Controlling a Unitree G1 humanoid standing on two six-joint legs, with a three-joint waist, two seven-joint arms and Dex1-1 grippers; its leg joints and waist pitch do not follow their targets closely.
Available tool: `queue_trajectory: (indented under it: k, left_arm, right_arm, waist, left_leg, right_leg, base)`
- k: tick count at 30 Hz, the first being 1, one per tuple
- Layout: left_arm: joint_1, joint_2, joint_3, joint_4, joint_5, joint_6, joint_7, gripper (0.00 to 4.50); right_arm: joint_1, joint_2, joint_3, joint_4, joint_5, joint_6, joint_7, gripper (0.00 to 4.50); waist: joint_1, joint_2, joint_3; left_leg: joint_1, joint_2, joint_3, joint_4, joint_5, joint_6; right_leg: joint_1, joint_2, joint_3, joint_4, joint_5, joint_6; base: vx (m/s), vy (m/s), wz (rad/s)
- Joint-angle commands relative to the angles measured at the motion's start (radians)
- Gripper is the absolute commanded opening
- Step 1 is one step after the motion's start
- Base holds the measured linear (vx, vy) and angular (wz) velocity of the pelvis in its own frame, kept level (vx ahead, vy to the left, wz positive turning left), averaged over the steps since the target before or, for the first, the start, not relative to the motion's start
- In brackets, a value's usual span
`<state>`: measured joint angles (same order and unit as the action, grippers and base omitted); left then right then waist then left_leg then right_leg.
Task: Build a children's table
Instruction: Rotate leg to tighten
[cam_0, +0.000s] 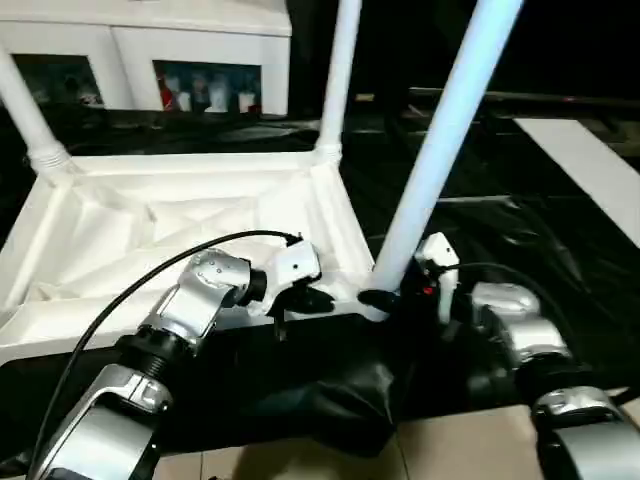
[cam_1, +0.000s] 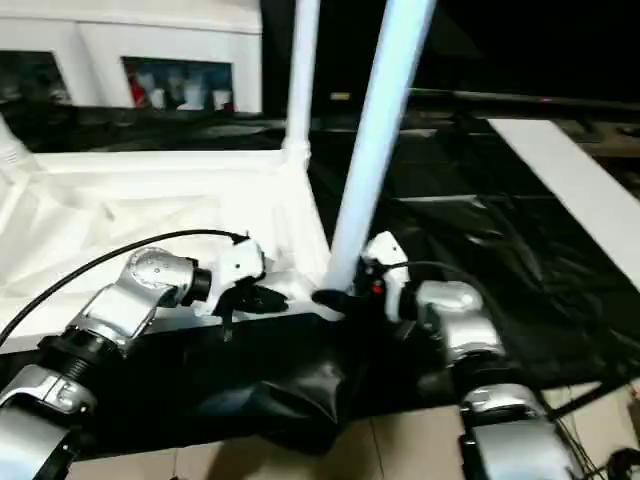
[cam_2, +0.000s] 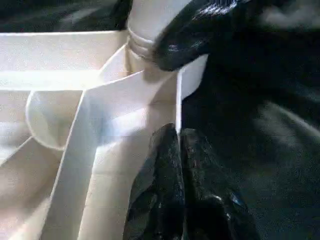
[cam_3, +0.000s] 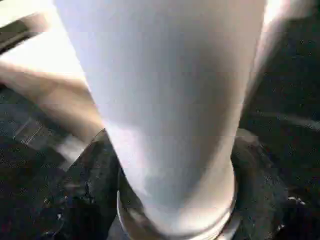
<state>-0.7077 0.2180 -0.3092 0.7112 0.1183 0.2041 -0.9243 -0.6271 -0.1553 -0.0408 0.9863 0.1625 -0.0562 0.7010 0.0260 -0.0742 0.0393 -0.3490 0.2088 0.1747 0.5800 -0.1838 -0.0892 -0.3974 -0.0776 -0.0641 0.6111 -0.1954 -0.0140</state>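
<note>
My right gripper (cam_0: 392, 290) clasps the foot of a table leg at the near corner socket.

The upturned white table top (cam_0: 170, 225) fills the left half of the head view, ribs showing. The leg (cam_0: 440, 140) I grasp slants up toward the upper right of the frame; two more legs (cam_0: 338, 75) stand in the far sockets. My left gripper (cam_0: 300, 300) is clenched on the thin edge of the top's near rim, just left of that corner.
</note>
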Motion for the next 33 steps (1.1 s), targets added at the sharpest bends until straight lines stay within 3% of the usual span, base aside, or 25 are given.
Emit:
queue_trajectory:
  k: [1,2,6,8,12,14,15,17,19,23,27,29,31,33]
  left_arm:
    - [-0.016,-0.063,0.008,0.110,0.026,0.063,0.172,0.00]
    - [-0.019,-0.065,0.010,0.113,0.025,0.065,0.178,0.00]
    - [-0.088,-0.150,0.045,0.217,0.012,0.054,0.325,0.00]
    - [-0.104,-0.170,0.047,0.245,0.013,0.035,0.357,0.00]
    - [-0.106,-0.174,0.037,0.259,0.030,0.016,0.335,0.00]
    - [-0.104,-0.163,0.026,0.272,0.043,-0.022,0.309,0.00]
    - [-0.103,-0.161,0.026,0.273,0.043,-0.025,0.308,0.00]
    - [-0.106,-0.156,0.022,0.280,0.043,-0.045,0.296,0.00]
    - [-0.110,-0.156,0.023,0.286,0.041,-0.050,0.297,0.00]
    - [-0.110,-0.151,0.016,0.295,0.037,-0.101,0.268,0.00]
    - [-0.100,-0.149,0.015,0.286,0.032,-0.141,0.232,0.00]
    - [-0.082,-0.144,0.015,0.267,0.023,-0.196,0.205,0.00]
    - [-0.075,-0.143,0.035,0.251,-0.009,-0.179,0.171,0.44]
    - [-0.052,-0.128,0.055,0.196,-0.056,-0.151,0.098,0.55]
  right_arm:
    - [-0.020,0.020,-0.057,0.066,0.007,0.030,-0.257,2.73]
    - [-0.021,0.022,-0.058,0.067,0.007,0.030,-0.264,2.73]
    - [-0.064,0.076,-0.043,0.115,-0.042,-0.011,-0.489,2.73]
    - [-0.083,0.093,-0.037,0.136,-0.065,-0.029,-0.560,2.73]
    - [-0.097,0.112,-0.053,0.143,-0.058,-0.055,-0.546,2.73]
    - [-0.093,0.121,-0.097,0.125,-0.001,-0.104,-0.476,2.73]
    - [-0.091,0.120,-0.105,0.119,0.011,-0.112,-0.456,3.26]
    - [-0.082,0.109,-0.111,0.096,0.024,-0.145,-0.424,3.39]
    - [-0.078,0.102,-0.107,0.086,0.023,-0.158,-0.415,3.75]
    - [-0.022,0.065,-0.073,-0.024,0.037,-0.135,-0.305,3.93]
    - [0.062,0.018,-0.028,-0.148,0.027,-0.086,-0.165,3.93]
    - [0.151,-0.042,-0.001,-0.273,0.036,-0.042,-0.061,3.93]
    - [0.183,-0.064,0.005,-0.326,0.049,-0.019,-0.028,3.99]
    - [0.253,-0.109,0.029,-0.443,0.089,0.042,0.056,3.99]
  waist:
    - [-0.006,0.014,-0.044]
    - [-0.004,0.012,-0.044]
    - [-0.005,0.021,-0.049]
    - [0.000,0.015,-0.051]
    - [0.006,0.015,-0.055]
    - [0.007,0.016,-0.057]
    - [0.008,0.015,-0.057]
    - [0.010,0.015,-0.056]
    - [0.008,0.015,-0.053]
    - [0.007,0.009,-0.049]
    - [0.011,0.006,-0.052]
    - [0.016,0.002,-0.051]
    - [0.018,0.002,-0.052]
    - [0.015,-0.014,-0.052]
  left_leg:
    - [0.010,0.023,-0.009,-0.074,-0.330,-0.028]
    - [0.004,0.021,-0.011,-0.076,-0.328,-0.023]
    - [0.006,0.019,-0.006,-0.073,-0.338,-0.014]
    - [0.001,0.016,-0.001,-0.070,-0.301,0.005]
    - [-0.006,0.014,0.002,-0.066,-0.236,0.034]
    - [-0.007,0.016,0.004,-0.065,-0.208,0.054]
    - [-0.007,0.017,0.004,-0.065,-0.200,0.059]
    - [-0.008,0.020,0.005,-0.064,-0.183,0.075]
    - [-0.008,0.019,0.004,-0.067,-0.205,0.075]
    - [-0.009,0.020,0.001,-0.071,-0.240,0.065]
    - [-0.011,0.021,0.002,-0.068,-0.200,0.081]
    - [-0.012,0.020,0.003,-0.064,-0.179,0.106]
    - [-0.014,0.020,0.003,-0.064,-0.169,0.111]
    - [-0.017,0.020,0.003,-0.063,-0.166,0.115]
  right_leg:
    - [0.025,-0.062,0.042,-0.101,-0.457,-0.147]
    - [0.029,-0.059,0.040,-0.101,-0.442,-0.140]
    - [0.023,-0.056,0.043,-0.100,-0.365,-0.154]
    - [0.030,-0.053,0.044,-0.094,-0.286,-0.169]
    - [0.038,-0.055,0.044,-0.087,-0.224,-0.180]
    - [0.041,-0.054,0.044,-0.082,-0.168,-0.196]
    - [0.043,-0.054,0.044,-0.080,-0.152,-0.201]
    - [0.044,-0.056,0.043,-0.075,-0.114,-0.224]
    - [0.043,-0.056,0.041,-0.082,-0.163,-0.220]
    - [0.042,-0.057,0.041,-0.093,-0.277,-0.182]
    - [0.045,-0.057,0.043,-0.087,-0.213,-0.184]
    - [0.048,-0.055,0.044,-0.088,-0.177,-0.183]
    - [0.049,-0.059,0.042,-0.087,-0.181,-0.189]
    - [0.049,-0.058,0.041,-0.088,-0.202,-0.187]
  base:
    - [0.000,0.000,0.00]
    - [0.000,0.000,0.00]
    - [0.000,0.000,0.00]
    - [0.000,0.000,0.00]
    - [0.000,0.000,0.00]
    - [0.000,0.000,0.00]
    - [0.000,0.000,0.00]
    - [0.000,0.000,0.00]
    - [0.000,0.000,0.00]
    - [0.000,0.000,0.00]
    - [0.000,0.000,0.00]
    - [0.000,0.000,0.00]
    - [0.000,0.000,0.00]
    - [0.000,0.000,0.00]
